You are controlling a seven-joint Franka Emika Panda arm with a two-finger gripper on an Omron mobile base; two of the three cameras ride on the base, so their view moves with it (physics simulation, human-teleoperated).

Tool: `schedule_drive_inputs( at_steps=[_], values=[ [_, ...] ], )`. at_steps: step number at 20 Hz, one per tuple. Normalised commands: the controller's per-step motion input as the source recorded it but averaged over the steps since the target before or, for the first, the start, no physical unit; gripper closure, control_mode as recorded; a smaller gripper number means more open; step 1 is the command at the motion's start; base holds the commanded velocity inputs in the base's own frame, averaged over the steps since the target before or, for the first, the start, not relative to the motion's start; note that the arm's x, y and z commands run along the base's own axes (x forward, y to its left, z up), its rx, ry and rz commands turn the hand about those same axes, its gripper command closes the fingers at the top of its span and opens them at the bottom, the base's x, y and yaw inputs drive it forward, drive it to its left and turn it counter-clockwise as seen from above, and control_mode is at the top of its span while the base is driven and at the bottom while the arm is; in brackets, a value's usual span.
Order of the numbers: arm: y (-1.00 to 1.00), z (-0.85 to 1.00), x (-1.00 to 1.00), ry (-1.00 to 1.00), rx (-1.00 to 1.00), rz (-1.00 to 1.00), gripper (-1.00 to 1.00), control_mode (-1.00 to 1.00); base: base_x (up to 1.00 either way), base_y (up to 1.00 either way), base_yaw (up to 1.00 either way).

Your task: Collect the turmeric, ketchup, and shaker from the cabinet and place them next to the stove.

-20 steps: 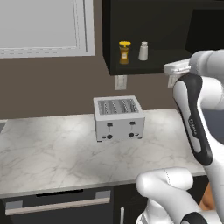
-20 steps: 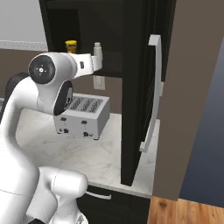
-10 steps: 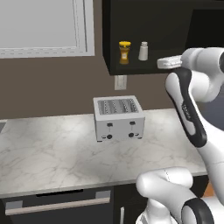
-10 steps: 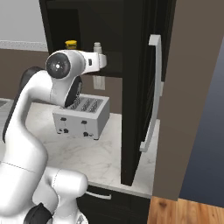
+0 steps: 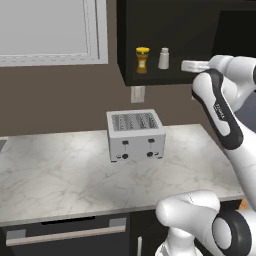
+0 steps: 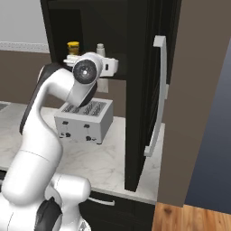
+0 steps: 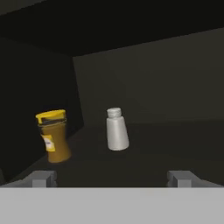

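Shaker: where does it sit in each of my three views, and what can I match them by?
Left base view: shaker on the cabinet shelf, upper middle, right of the turmeric.
Right base view: upper left, just above the arm.
Hand view: centre, right of the turmeric.
Shared landmark: the yellow-capped turmeric.

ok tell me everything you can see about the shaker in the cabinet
The shaker is a small pale grey piece, wider at the base and narrowing to a short ridged cap, smooth like glazed ceramic or metal. It stands upright on the dark cabinet shelf, apart from the yellow-capped jar beside it. Nothing touches it but the shelf.
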Motion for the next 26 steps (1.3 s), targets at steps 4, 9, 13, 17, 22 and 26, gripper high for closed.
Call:
schedule_drive_inputs(
  at_steps=[4,9,13,17,22,26],
  values=[
    [-0.05,0.0,0.2,0.05,0.0,0.0,-1.0,-1.0,0.0,0.0,0.0],
    [-0.01,0.0,0.26,0.02,0.0,0.0,-1.0,-1.0,0.0,0.0,0.0],
    [0.0,0.0,0.26,0.0,-0.01,0.0,-1.0,-1.0,0.0,0.0,0.0],
    [0.0,0.0,0.27,0.0,-0.02,0.03,-1.0,-1.0,0.0,0.0,0.0],
    [0.0,0.0,0.26,0.0,-0.01,0.04,-1.0,-1.0,0.0,0.0,0.0],
    [0.01,0.0,0.3,0.02,-0.07,0.03,-1.0,-1.0,0.0,0.0,0.0]
  ],
)
